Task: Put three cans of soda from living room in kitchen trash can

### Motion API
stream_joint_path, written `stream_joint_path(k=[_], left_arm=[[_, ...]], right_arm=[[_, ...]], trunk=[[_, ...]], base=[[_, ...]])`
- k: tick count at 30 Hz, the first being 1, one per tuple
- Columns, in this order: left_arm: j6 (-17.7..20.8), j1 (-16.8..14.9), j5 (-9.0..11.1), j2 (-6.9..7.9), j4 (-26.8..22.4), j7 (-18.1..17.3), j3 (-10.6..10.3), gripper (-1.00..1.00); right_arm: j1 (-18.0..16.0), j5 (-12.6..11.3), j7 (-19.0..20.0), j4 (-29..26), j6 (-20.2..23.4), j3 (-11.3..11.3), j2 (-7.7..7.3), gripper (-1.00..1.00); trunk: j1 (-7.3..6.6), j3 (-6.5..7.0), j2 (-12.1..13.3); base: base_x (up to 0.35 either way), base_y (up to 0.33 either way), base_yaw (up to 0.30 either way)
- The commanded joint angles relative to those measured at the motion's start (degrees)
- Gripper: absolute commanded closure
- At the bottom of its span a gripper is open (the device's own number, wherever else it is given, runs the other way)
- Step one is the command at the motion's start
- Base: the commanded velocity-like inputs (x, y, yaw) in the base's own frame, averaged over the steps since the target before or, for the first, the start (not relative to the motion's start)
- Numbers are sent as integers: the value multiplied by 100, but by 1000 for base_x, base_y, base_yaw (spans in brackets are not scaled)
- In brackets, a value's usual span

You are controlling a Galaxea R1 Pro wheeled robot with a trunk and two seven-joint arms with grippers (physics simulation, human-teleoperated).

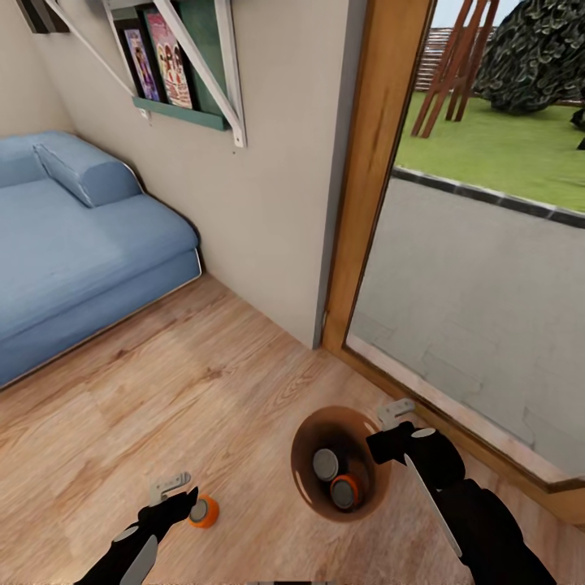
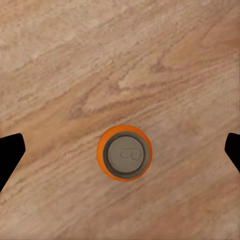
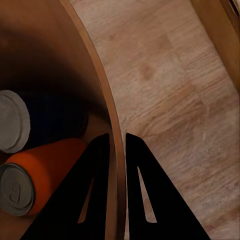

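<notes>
The tash can was seen on the light wood floor at about five o'clock in the head view, close to the wooden door frame of the glass door. Two cans were held inside it: an orange soda can lying toward five o'clock within the bin, and a dark blue can just beside it toward eleven o'clock, grey tops turned up.

The right gripper was clamped on the bin's rim at roughly two o'clock. In the right wrist view the two black fingers were pinched narrowly, one inside and one outside the brown wall, with the blue can and the orange one seen inside, touching.

The third orange can was found upright on the floor at seven o'clock, well apart from the bin. The left gripper was hung over it, jaws spread wide: in the left wrist view the can was centred between the black fingertips at the frame's edges, untouched.

A blue sofa was noted at nine o'clock, a wall shelf at eleven.
</notes>
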Motion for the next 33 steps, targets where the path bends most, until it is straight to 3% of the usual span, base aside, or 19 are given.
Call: stream_joint_path(k=[1, 18, 33], left_arm=[[0, 0, 0, 0, 0, 0, 0, -100], [0, 0, 0, -4, -30, 0, -17, -100], [0, 0, 0, -5, -55, 0, -18, -100]], right_arm=[[-2, -78, 35, -1, 2, 1, 1, 100], [-2, -78, 35, -1, 2, 3, 0, 100], [-2, -78, 35, 0, -6, 3, 0, 100]], trunk=[[0, -9, 0], [0, -166, 0], [0, -256, 0]], base=[[0, 0, 0], [3, 0, 0], [144, 0, 0]])
